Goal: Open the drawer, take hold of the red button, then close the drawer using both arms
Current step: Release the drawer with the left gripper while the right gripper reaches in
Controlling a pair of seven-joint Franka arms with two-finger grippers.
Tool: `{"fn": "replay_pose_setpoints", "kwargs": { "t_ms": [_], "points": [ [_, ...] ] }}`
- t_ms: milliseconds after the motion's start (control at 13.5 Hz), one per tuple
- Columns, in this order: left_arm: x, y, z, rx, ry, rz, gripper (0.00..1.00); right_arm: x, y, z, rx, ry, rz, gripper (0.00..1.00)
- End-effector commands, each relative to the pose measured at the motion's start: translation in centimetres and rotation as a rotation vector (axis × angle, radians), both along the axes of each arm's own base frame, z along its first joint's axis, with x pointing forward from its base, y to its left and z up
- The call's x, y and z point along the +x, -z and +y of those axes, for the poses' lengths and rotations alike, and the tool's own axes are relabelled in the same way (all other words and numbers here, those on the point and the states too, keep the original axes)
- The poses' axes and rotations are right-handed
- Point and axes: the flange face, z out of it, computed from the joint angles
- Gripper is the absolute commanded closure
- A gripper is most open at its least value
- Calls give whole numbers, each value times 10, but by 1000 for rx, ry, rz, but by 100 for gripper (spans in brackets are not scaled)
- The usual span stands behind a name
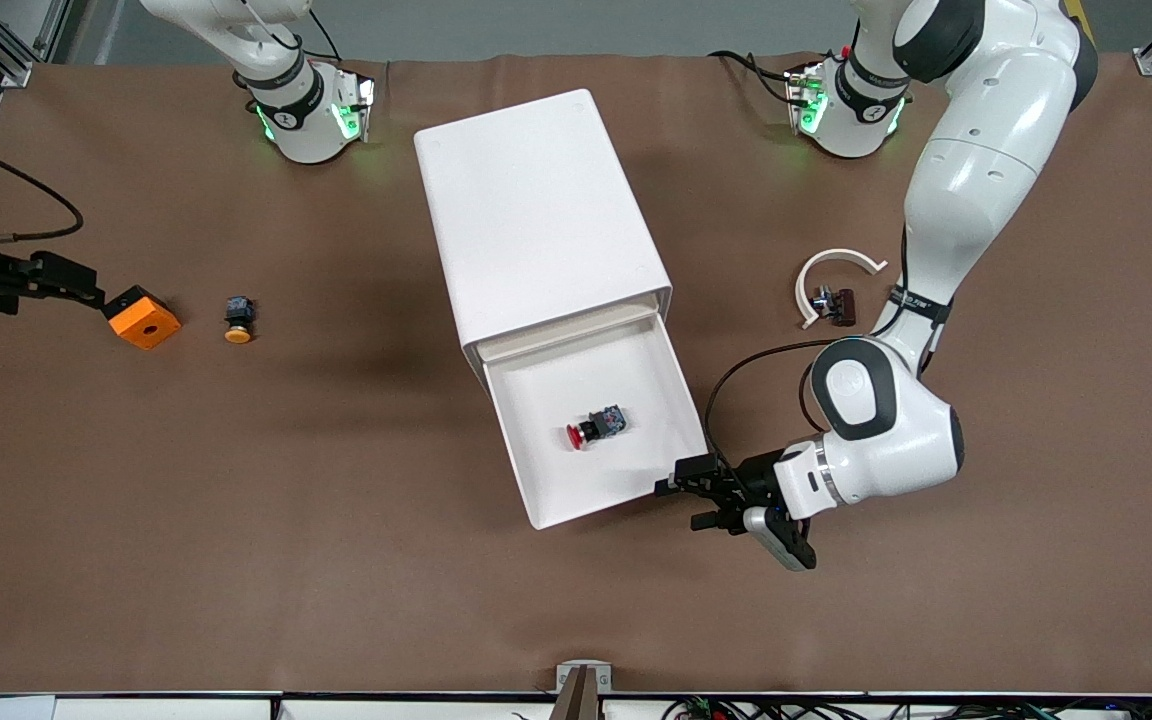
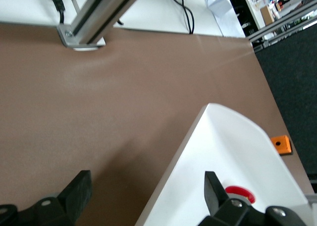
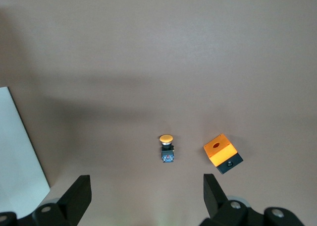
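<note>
The drawer [image 1: 597,511] of the white cabinet [image 1: 536,210] stands pulled out toward the front camera. The button [image 1: 596,428], red cap and dark body, lies on its side on the tray floor. My left gripper [image 1: 691,497] is open at the drawer's front corner toward the left arm's end. In the left wrist view its gripper [image 2: 146,181] straddles the drawer's [image 2: 223,146] front rim without gripping it, and the red cap [image 2: 240,193] shows by one finger. My right gripper [image 3: 146,184] is open high over the table, at the left edge of the front view.
A yellow-capped button [image 1: 238,318] and an orange block [image 1: 143,317] lie toward the right arm's end; both appear under the right wrist camera as the button [image 3: 167,147] and the block [image 3: 223,154]. A white curved piece [image 1: 836,270] with a dark part lies near the left arm.
</note>
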Motion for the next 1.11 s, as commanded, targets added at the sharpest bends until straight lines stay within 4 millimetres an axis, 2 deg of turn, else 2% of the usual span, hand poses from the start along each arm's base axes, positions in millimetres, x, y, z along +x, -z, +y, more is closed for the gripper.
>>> {"fn": "replay_pose_setpoints", "kwargs": {
  "t_ms": [0, 148, 222, 296, 444, 519, 593, 741, 815, 889, 1037],
  "points": [
    [6, -57, 20, -2, -39, -50, 0, 3, -4, 0, 26, 151, -6, 0],
    [1, -88, 39, -8, -17, -37, 0, 3, -4, 18, 66, 430, 14, 0],
    [-1, -98, 53, 11, -10, -25, 0, 5, -4, 38, 47, 559, 18, 0],
    [-4, -112, 66, 56, -4, -29, 0, 7, 2, 73, 15, 655, 31, 0],
    [-14, -138, 78, 183, 0, -51, 0, 17, 6, 131, -15, 877, 41, 0],
    [-20, -149, 87, 255, -15, -48, 0, 23, 7, 170, -8, 956, 52, 0],
    [-26, -158, 89, 317, -21, -52, 0, 34, 12, 210, -2, 1060, 65, 0],
    [-34, -181, 112, 478, -12, -93, 0, 52, 16, 274, 32, 1222, 94, 0],
    [-39, -194, 125, 558, 3, -98, 0, 55, 22, 301, 36, 1256, 97, 0],
    [-45, -207, 136, 641, 3, -87, 0, 57, 32, 319, 32, 1293, 98, 0],
    [-56, -236, 159, 773, -87, -40, 0, 60, 40, 344, 69, 1417, 85, 0]
  ]
}}
